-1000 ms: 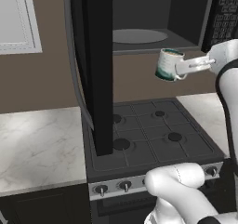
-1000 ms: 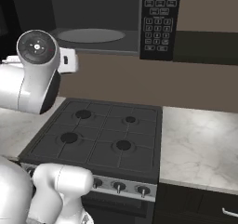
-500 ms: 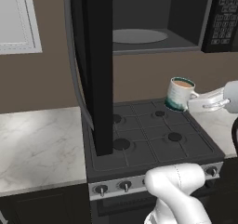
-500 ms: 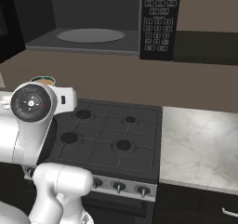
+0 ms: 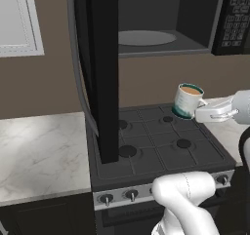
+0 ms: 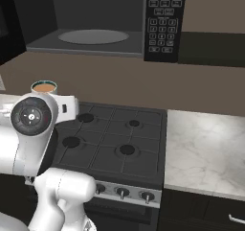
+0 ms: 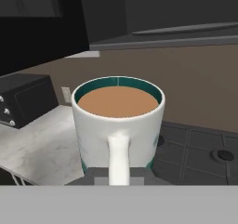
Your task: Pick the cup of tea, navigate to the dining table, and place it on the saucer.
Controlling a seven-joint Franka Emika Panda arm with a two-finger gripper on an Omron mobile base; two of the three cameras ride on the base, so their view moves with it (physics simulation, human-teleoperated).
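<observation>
The pincer (image 5: 201,113) grips the full cup of tea (image 5: 187,101) by its handle over the stove (image 5: 156,141); a quick tip spills it.

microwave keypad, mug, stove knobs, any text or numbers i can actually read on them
Microwave keypad: rows of pale marks on the buttons, too small and blurred to read.
Cup of tea: faint lines of small marks on its white side, too blurred to read.
Stove knobs: no readable marks.
</observation>
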